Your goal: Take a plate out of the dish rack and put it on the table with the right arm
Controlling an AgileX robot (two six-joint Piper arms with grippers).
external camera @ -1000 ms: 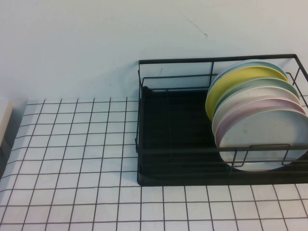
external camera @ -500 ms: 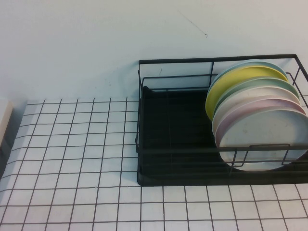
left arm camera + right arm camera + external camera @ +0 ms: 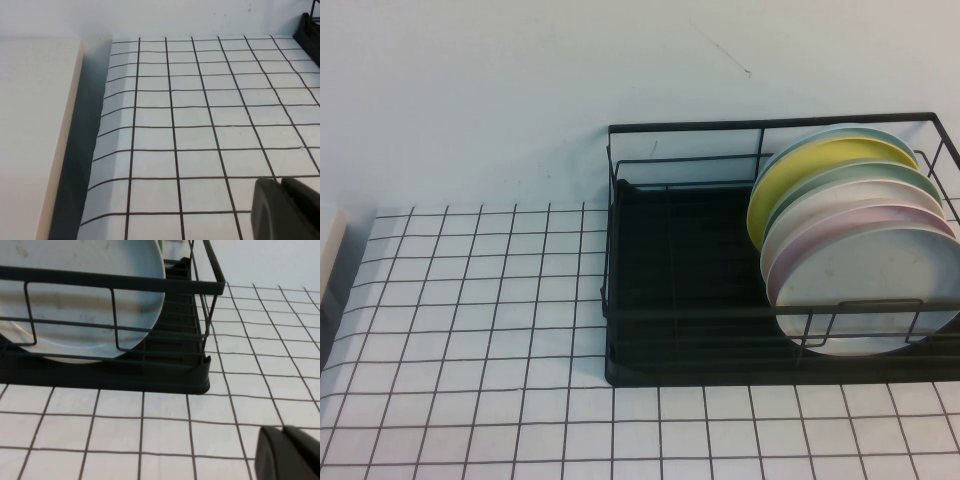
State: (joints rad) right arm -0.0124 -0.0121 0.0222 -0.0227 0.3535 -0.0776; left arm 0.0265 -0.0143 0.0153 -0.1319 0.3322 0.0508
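Note:
The pale grey-white plate [image 3: 865,285] stands on edge at the front of a row of plates in the right end of the black wire dish rack [image 3: 660,250]. Neither arm shows in the high view. In the right wrist view my right gripper [image 3: 283,430] is shut on nothing, low over the gridded table [image 3: 125,425], a short way in front of the dish rack [image 3: 125,375] and its plate [image 3: 85,295]. My left gripper [image 3: 280,181] hangs shut and empty over the table [image 3: 200,115] far from the rack, whose corner [image 3: 307,30] just shows.
Behind the front plate stand a pale pink plate [image 3: 850,222], a green one [image 3: 865,178] and a yellow one [image 3: 815,170]. The rack's left half holds only its black tray. A cream-white block [image 3: 35,130] lies along the table's left edge. A pale wall rises behind.

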